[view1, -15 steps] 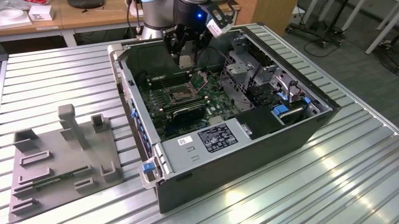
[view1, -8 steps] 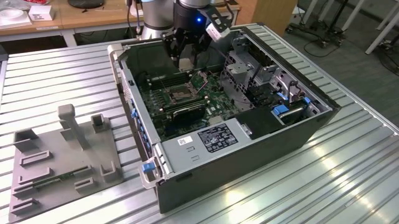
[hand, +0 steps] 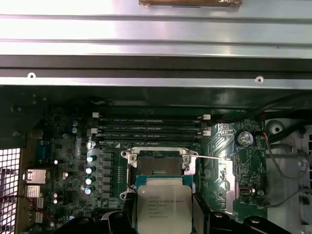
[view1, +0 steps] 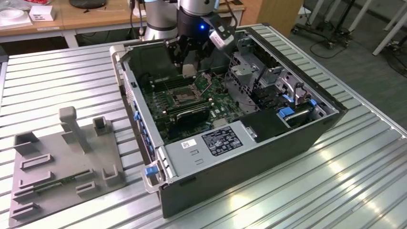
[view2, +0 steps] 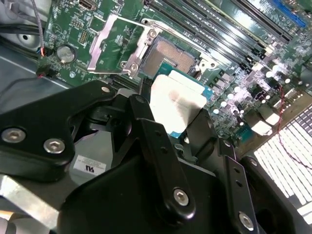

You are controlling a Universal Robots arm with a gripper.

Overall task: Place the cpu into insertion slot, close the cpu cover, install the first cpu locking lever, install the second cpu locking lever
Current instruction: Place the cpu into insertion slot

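The black two-fingered gripper (view1: 188, 64) is clamped on the cpu (view1: 188, 71), a small flat square chip with a pale silvery top. In both wrist views the dark fingers (view2: 146, 122) press against two opposite edges of the chip (view2: 178, 97), which sits between them with its flat face exposed (hand: 163, 207). The chip is held in the air above the green motherboard (view1: 219, 98), not seated. In the first wrist view its near edge overlaps the frame of the insertion slot (hand: 157, 168), a small square dark socket framed in silvery metal.

The socket (view2: 168, 56) lies open and uncovered. The cpu cover (view2: 138, 48), a thin silvery metal frame plate with a cut-out centre, is swung away to one side of it. A thin wire lever (hand: 209, 157) stands out from the socket's corner on the cover's side. Beyond the socket run long narrow black memory slots (hand: 151, 129).

The board sits inside an open black computer case (view1: 286, 148) lying on a ridged metal surface (view1: 356, 171). On the exterior view's left, well apart from the case, rests a grey moulded fixture tray (view1: 64, 162).
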